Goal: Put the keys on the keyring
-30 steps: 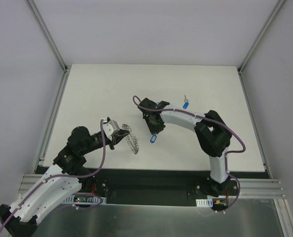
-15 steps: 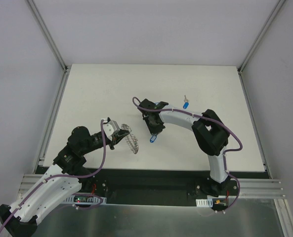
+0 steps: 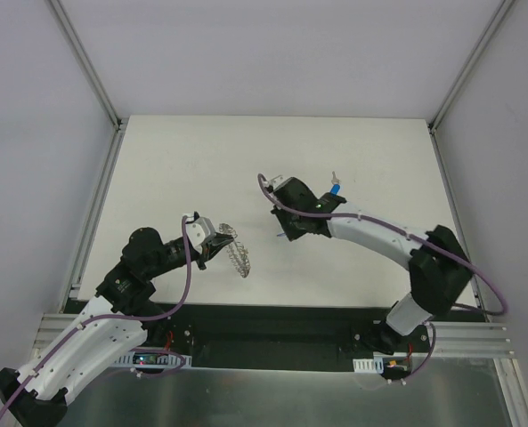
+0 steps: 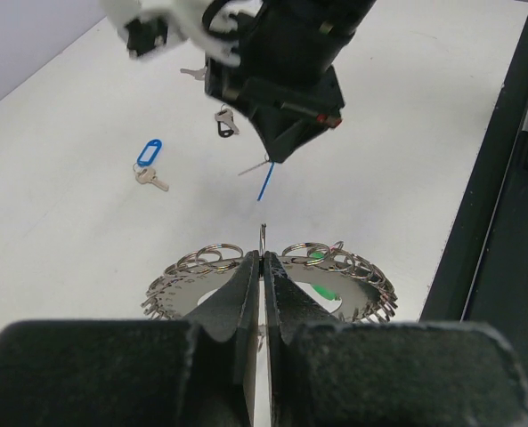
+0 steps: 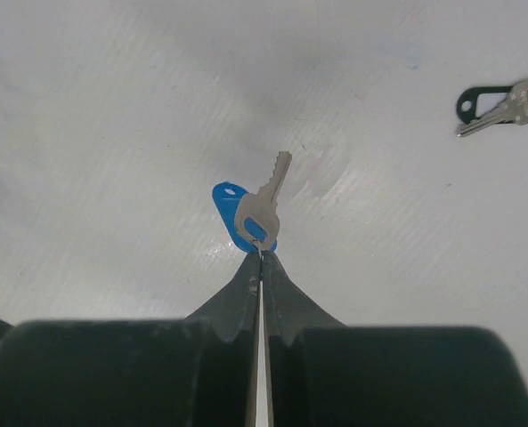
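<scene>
My left gripper (image 4: 262,258) is shut on a small split ring at the rim of the keyring (image 4: 353,289), a flat grey toothed disc with a green spot, and holds it above the table. In the top view the left gripper (image 3: 212,247) holds the keyring (image 3: 238,254) left of centre. My right gripper (image 5: 261,256) is shut on the ring of a silver key (image 5: 262,203) with a blue tag (image 5: 228,209), lifted off the table. It hangs right of the keyring in the top view (image 3: 284,233) and beyond it in the left wrist view (image 4: 277,151).
A second blue-tagged key (image 3: 335,188) lies behind the right arm, also in the left wrist view (image 4: 148,160). A dark-tagged key (image 5: 495,102) lies on the white table (image 3: 174,169). More keys (image 4: 225,122) lie under the right gripper. A black rail (image 3: 272,318) runs along the near edge.
My right arm has swung its elbow out to the right, and its gripper has moved up and right with the blue-tagged key. My left arm and the keyring have not moved.
</scene>
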Robot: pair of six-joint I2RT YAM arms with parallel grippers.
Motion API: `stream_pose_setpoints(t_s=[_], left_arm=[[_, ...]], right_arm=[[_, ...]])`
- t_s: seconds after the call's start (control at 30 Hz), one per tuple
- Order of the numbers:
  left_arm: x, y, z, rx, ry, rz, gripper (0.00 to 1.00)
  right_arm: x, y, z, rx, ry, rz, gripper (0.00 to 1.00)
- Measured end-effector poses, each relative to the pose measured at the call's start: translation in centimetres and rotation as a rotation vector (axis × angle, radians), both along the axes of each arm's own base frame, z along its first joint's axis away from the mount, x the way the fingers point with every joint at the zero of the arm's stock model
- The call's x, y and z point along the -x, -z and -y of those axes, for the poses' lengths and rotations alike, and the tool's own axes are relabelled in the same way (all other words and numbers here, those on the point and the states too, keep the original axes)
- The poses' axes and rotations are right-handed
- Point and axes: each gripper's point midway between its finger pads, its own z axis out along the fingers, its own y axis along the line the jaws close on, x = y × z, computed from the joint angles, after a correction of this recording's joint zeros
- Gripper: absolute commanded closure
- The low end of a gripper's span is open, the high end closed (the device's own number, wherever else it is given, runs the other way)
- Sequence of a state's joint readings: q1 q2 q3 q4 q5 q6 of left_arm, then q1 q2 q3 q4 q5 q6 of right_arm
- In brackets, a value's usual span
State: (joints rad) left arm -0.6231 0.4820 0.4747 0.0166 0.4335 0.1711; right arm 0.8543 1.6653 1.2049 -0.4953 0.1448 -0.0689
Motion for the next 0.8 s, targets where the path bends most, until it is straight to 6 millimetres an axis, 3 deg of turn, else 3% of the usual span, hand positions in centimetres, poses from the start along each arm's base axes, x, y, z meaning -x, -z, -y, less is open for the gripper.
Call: stream_pose_setpoints(t_s=[0.2,0.33,0.47,0.53,0.57,0.7,0.8], left_arm=[[0.1,-0.1,0.0,-0.004,0.012,0.015,1.0],[0.4,-0.1,0.2,-0.009,0.038,0.028,1.0],[0.5,0.1,0.2,-0.018,0.045,0.028,1.0],[0.5,0.2,0.1,-0.026,0.041,0.029,1.0],[0.4,0.2,0.0,-0.028,0.032,0.037,1.0],[-0.2,0.0,-0.6,-0.029,-0.013,0.049,1.0],[-0.7,0.0,-0.9,-0.035,-0.048,0.049,1.0]], right_arm=[[0.5,-5.8,0.4,-0.155,-0.15,0.204,0.99],[1.1,-7.6,-0.3,-0.21,-0.267,0.254,0.99],[1.3,-6.3,-0.8,-0.167,-0.324,0.194,0.99],[1.4,-4.7,-0.8,-0.133,-0.332,0.147,0.99],[1.9,-2.4,-0.2,-0.079,-0.331,0.08,0.99],[2.2,0.5,0.2,-0.019,-0.311,0.01,0.99],[1.3,0.9,-0.3,-0.013,-0.273,0.043,0.99]])
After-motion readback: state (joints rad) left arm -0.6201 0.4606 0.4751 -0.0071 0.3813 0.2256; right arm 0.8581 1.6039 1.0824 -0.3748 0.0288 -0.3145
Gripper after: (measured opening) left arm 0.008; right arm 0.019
